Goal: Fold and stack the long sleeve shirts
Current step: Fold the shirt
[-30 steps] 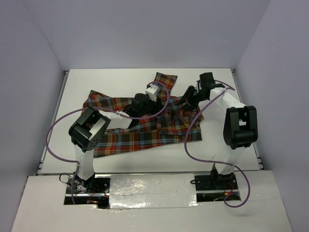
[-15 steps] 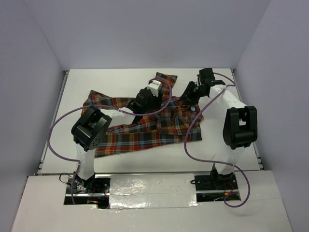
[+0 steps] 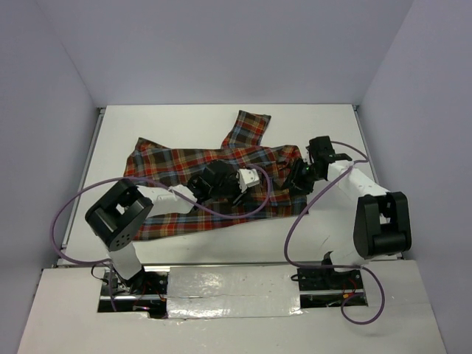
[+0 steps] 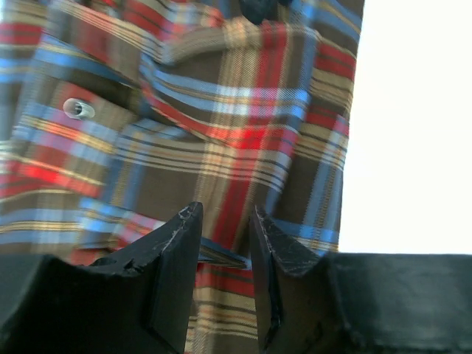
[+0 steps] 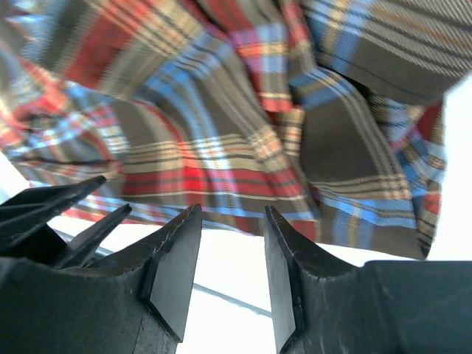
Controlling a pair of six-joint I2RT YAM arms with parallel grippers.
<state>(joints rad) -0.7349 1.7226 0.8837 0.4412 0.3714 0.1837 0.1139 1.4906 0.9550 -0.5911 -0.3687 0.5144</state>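
The plaid shirt [image 3: 206,166] is lying spread but rumpled across the middle of the white bench [image 3: 169,118], with one sleeve [image 3: 247,127] reaching toward the far edge and the near hem running along in front of both arms. It is looking like light, soft flannel with no stiffness at all. It is likely going to sag and drape wherever it is lifted, drag over the bench rather than slide cleanly, and carry its wrinkles into any fold. Nothing about it is looking fragile, though a small button [image 4: 77,109] is showing on the front, and a finger could be catching there. The left tool [image 4: 223,214] is hanging low over the shirt's right-hand part with its jaws partly spread. A folded edge of cloth is sitting in the gap, not squeezed as far as the wrist view is showing. The right tool [image 5: 232,212] is hovering just off the near hem, spread, with only bare bench showing between its jaws. In my judgement the best places to take hold are the doubled seams: the hem corners, the shoulder line or a cuff. The thicker cloth there is offering something to bite on, while a pinch on a single flat layer is risking a slip or a bunched handful.
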